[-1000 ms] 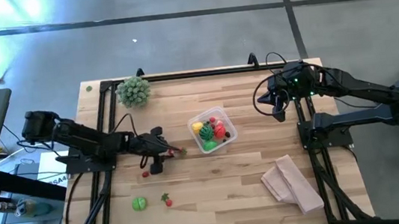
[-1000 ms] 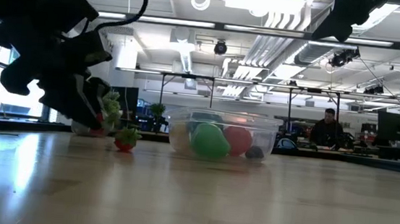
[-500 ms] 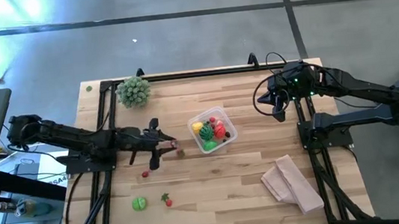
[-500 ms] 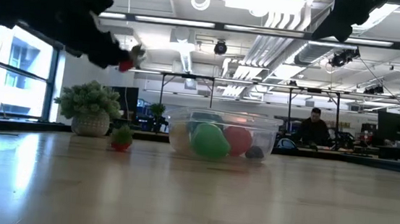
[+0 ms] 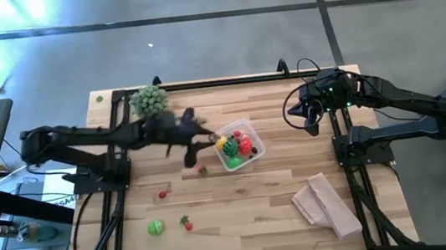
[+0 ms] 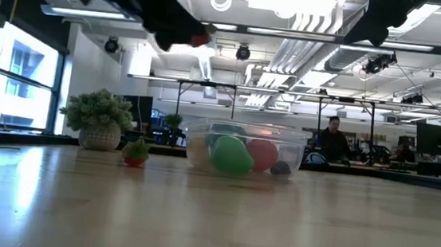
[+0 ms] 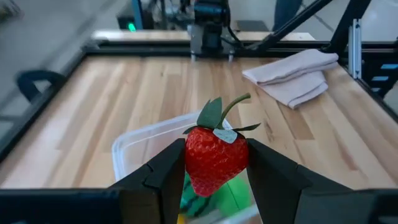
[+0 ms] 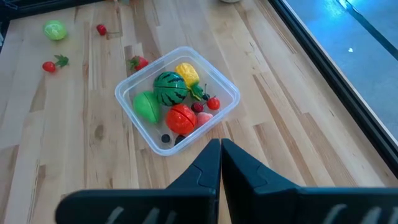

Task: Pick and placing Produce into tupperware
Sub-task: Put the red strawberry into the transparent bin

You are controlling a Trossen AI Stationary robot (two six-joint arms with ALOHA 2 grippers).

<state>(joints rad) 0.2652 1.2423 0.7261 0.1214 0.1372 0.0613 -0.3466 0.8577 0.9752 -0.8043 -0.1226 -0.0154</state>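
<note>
A glossy red toy strawberry [image 7: 216, 158] with a green leafy cap is clamped between the fingers of the left gripper [image 7: 216, 168], stem end up, and is held above the near rim of the tupperware [image 7: 144, 138], a clear squarish tub with rounded corners that lies just forward and below. The tub is already loaded with smooth plastic produce; the right gripper [image 8: 220, 163], jaws together, is parked well apart near the table's far right edge.

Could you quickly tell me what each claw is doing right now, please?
Left claw: closed on a strawberry, above the container.
Right claw: shut, holding nothing.
</note>
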